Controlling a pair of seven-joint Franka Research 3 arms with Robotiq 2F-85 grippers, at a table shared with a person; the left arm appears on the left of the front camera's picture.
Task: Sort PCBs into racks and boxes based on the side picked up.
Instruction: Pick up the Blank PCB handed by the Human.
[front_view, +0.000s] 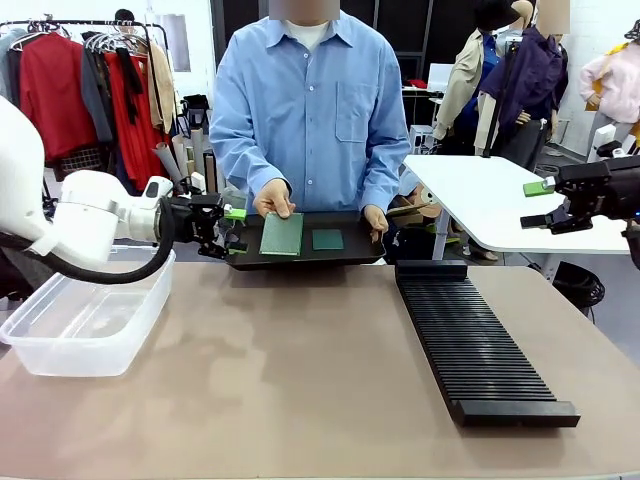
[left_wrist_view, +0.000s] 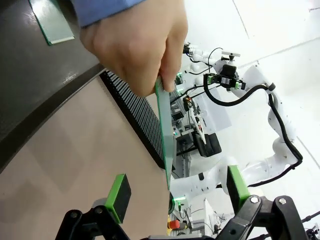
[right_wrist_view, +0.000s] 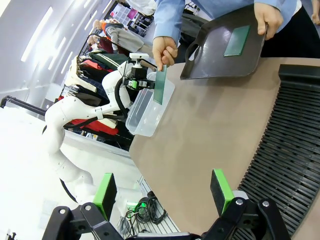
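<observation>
**Starting out: first board offered, nothing sorted yet**

Reading the table from the left, we find the clear tub (front_view: 85, 320) with nothing in it, so no board has gone into the box so far.

Just past it, the left gripper (front_view: 233, 232) hovers at the left end of the black tray (front_view: 300, 258). Its jaws are spread wide and it has hold of nothing.

In the left wrist view, the larger light-green PCB (left_wrist_view: 164, 130) stands edge-on in line with the gap between the green pads (left_wrist_view: 118, 195). It touches neither pad, and it has not yet reached in between them. One of the person's hands (left_wrist_view: 135, 45) pinches it by the top edge.

Further along, the smaller dark PCB (front_view: 327, 239) lies flat on the tray. The person's other hand (front_view: 375, 218) steadies the tray at the far edge of the table (front_view: 300, 400).

Right of the middle, the long slotted rack (front_view: 470, 340) runs toward us with every slot bare.

At the far right, the right gripper (front_view: 537, 204) hangs clear of the work. Its fingers are apart and empty.

We judge the task barely begun. The handover of the first board is in hand but the grasp is not yet made. Both boards remain to be placed in the rack or the box.
</observation>
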